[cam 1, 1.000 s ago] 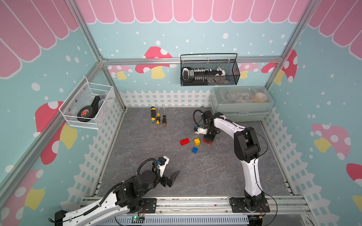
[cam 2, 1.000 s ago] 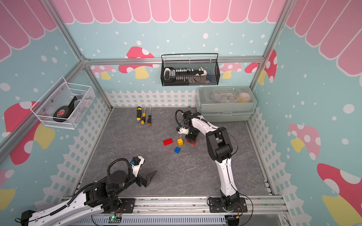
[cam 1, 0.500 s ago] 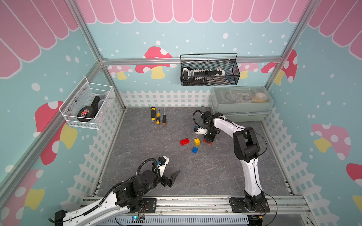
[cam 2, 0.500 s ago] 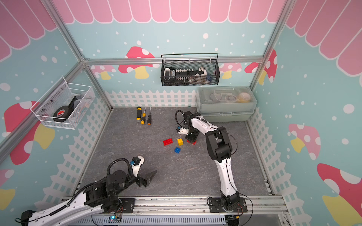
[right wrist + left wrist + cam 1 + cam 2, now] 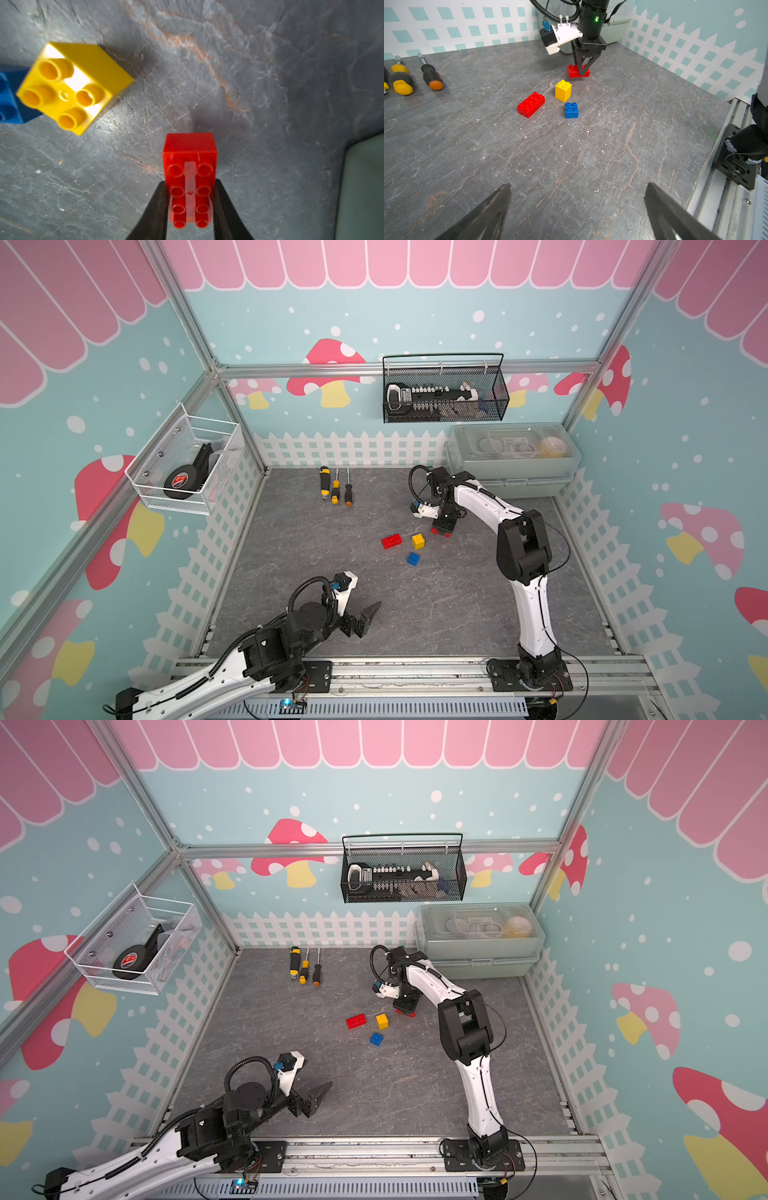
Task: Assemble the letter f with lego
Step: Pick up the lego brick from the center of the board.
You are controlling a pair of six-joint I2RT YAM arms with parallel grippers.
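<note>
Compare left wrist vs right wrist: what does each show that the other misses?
Left wrist only: the loose red brick, the screwdrivers, the left gripper standing open, and the right gripper seen whole from outside. Right wrist only: a close look at its fingers pressed on both long sides of the held red brick. Both: held red brick, yellow brick, and blue brick, the blue one cut off in the right wrist view.
</note>
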